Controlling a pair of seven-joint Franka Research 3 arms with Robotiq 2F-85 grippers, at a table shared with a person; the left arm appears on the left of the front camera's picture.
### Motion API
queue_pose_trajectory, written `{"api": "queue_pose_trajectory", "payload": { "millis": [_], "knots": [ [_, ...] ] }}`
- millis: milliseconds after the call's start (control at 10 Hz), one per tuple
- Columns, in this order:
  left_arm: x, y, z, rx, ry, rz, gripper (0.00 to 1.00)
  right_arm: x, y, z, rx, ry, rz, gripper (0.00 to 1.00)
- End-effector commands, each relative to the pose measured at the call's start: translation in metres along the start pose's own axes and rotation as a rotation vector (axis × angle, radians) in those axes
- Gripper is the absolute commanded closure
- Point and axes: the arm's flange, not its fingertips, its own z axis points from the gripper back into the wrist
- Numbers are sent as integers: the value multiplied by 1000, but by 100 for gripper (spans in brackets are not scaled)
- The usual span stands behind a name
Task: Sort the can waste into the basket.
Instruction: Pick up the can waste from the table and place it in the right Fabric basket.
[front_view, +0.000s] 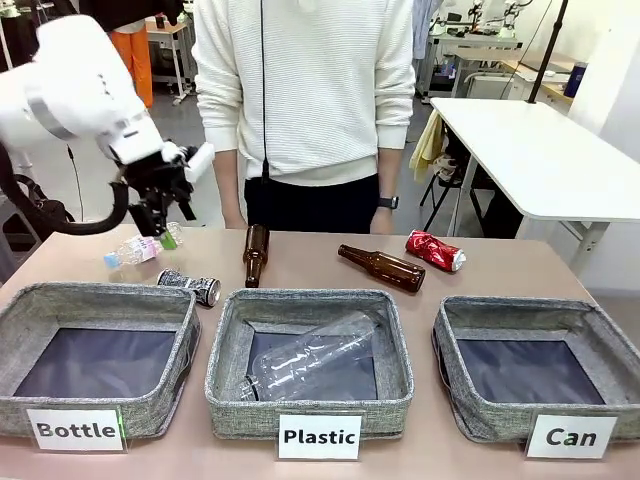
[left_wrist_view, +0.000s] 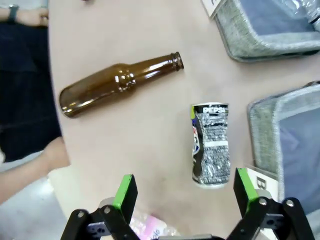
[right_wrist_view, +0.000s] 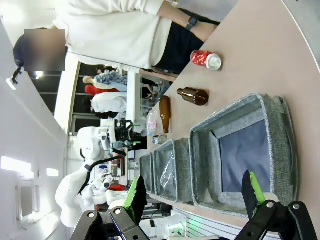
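The table (front_view: 320, 262) is the biggest thing, and a person (front_view: 300, 90) in a white sweater stands at its far side. The white left arm (front_view: 70, 90) comes over the far left part of the table.

Three grey baskets stand in a row along the near edge: the basket marked "Bottle" (front_view: 100, 292), the basket marked "Plastic" (front_view: 310, 297) with a clear plastic bottle (front_view: 315, 362) lying in it, and the basket marked "Can" (front_view: 520, 305) on the right.

Behind the baskets, two brown bottles lie on the table, one (front_view: 256, 254) near the middle and one (front_view: 382, 267) to its right. A small plastic bottle (front_view: 143, 248) lies at the far left.

The red can (front_view: 434, 250) lies on the table behind the "Can" basket, outside it. The black and silver can (front_view: 189, 286) lies just behind the "Bottle" basket.

The left gripper (left_wrist_view: 185, 179) hangs above this can with fingers spread wide, gripping nothing. The right gripper (right_wrist_view: 194, 181) is also spread wide with nothing between its fingers.
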Motion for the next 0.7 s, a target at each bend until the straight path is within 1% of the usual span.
{"api": "queue_pose_trajectory", "payload": {
  "millis": [0,300,600],
  "knots": [
    [-1,7,-14,3,58,22,0,3,1,0,26,-14,20,0],
    [-5,15,-53,-80,78,55,0,3,1,0,26,-14,20,0],
    [-10,12,-76,-170,96,78,0,3,1,0,26,-14,20,0]
  ]
}}
